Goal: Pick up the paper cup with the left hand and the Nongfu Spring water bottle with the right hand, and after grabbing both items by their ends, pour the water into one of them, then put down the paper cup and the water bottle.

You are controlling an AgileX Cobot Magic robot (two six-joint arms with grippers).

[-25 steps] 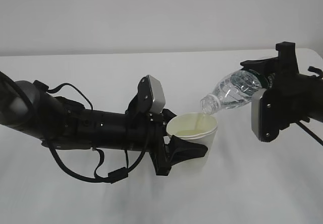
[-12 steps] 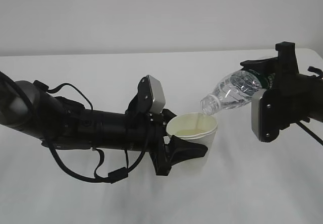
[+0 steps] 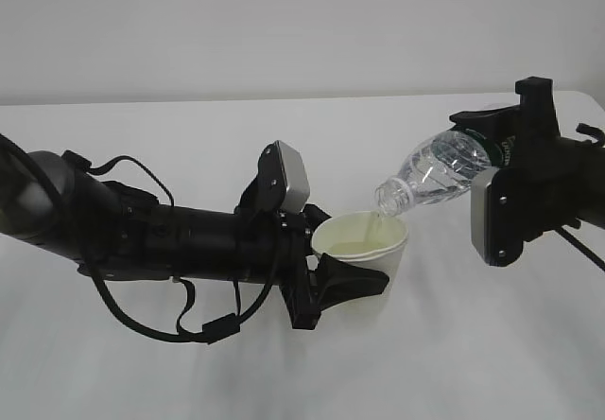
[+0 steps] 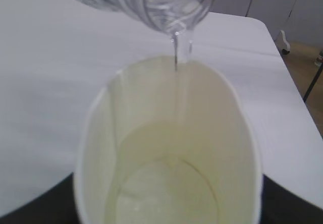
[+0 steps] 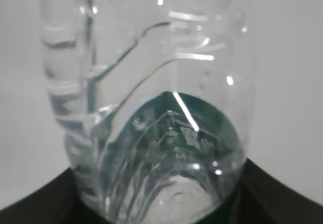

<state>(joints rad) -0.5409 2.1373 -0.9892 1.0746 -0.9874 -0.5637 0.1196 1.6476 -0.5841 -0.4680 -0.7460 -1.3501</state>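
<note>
My left gripper [image 3: 364,271] is shut on the white paper cup [image 3: 364,236], which it holds upright just above the table; one black finger [image 3: 354,283] crosses the cup's front. My right gripper [image 3: 487,150] is shut on the base end of the Nongfu Spring water bottle [image 3: 440,172], which is tilted mouth-down to the left, its neck just above the cup's right rim. In the left wrist view a thin stream of water [image 4: 177,52] falls from the bottle's mouth [image 4: 171,2] into the cup [image 4: 101,148], and water pools at the bottom. The right wrist view shows the bottle [image 5: 151,108] between dark fingers [image 5: 282,193].
The white table [image 3: 473,363] stretches under both arms, with a plain grey wall behind. In the left wrist view the table's right edge [image 4: 282,67] shows, with floor and a dark stand leg [image 4: 313,82] beyond it.
Both arms hold the same pose. The bottle stays tilted and water keeps trickling into the cup.
</note>
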